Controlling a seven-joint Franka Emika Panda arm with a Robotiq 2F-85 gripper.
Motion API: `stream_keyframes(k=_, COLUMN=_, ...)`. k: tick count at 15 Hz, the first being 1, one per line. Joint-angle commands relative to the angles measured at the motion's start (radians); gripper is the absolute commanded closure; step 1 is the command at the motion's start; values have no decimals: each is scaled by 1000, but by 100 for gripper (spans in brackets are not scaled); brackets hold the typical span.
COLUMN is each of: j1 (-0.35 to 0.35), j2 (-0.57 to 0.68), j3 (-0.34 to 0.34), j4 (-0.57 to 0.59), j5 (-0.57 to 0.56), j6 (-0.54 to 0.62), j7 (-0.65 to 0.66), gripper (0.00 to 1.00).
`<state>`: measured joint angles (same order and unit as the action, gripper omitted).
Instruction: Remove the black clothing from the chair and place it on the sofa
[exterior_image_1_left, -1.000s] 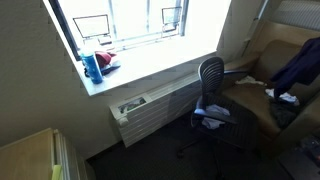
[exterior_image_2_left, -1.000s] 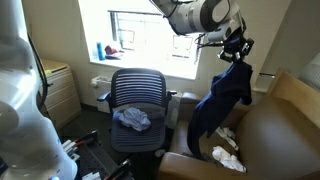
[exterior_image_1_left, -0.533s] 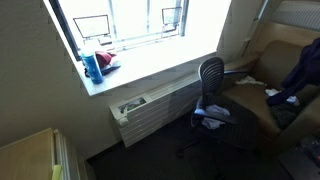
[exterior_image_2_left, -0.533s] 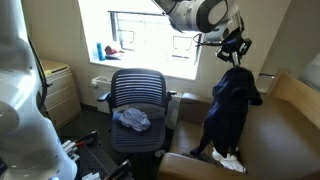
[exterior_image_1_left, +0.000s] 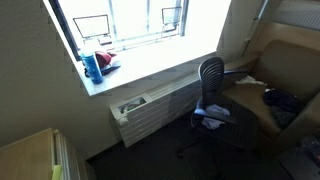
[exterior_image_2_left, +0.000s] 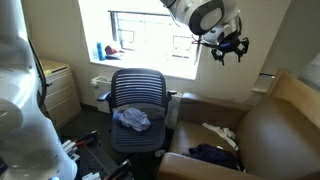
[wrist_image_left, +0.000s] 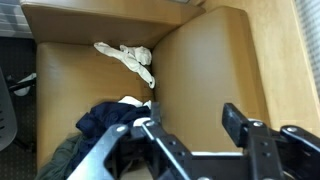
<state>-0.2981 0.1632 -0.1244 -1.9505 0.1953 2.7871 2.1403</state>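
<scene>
The black clothing (exterior_image_2_left: 215, 155) lies crumpled on the seat of the brown sofa (exterior_image_2_left: 275, 125), near its front edge. It also shows as a dark heap (exterior_image_1_left: 290, 102) on the sofa (exterior_image_1_left: 285, 55). My gripper (exterior_image_2_left: 228, 48) hangs high above the sofa, open and empty. In the wrist view the open gripper (wrist_image_left: 190, 122) looks down at a slant, with the black clothing (wrist_image_left: 105, 120) below and to the left on the sofa (wrist_image_left: 200, 60). The black office chair (exterior_image_2_left: 135, 92) (exterior_image_1_left: 210, 72) stands beside the sofa with a grey-blue cloth (exterior_image_2_left: 131, 119) on its seat.
A white cloth (exterior_image_2_left: 222, 133) (wrist_image_left: 128, 58) lies further back on the sofa seat. A blue bottle (exterior_image_1_left: 92, 68) stands on the window sill above the radiator (exterior_image_1_left: 150, 108). A wooden cabinet (exterior_image_2_left: 55, 85) is by the wall.
The jaws opened and the black clothing fell from the gripper onto the sofa seat. The gripper stayed high above the sofa.
</scene>
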Motion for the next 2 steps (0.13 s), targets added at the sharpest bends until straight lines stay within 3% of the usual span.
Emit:
stream_keyframes(k=1, j1=41, j2=2, j3=-42, j4=2, j5=20, j6=-2, j7=-15, gripper=33)
stream_keyframes(k=2, j1=41, j2=2, j3=-43, j4=2, j5=20, j6=-2, j7=-15, gripper=33)
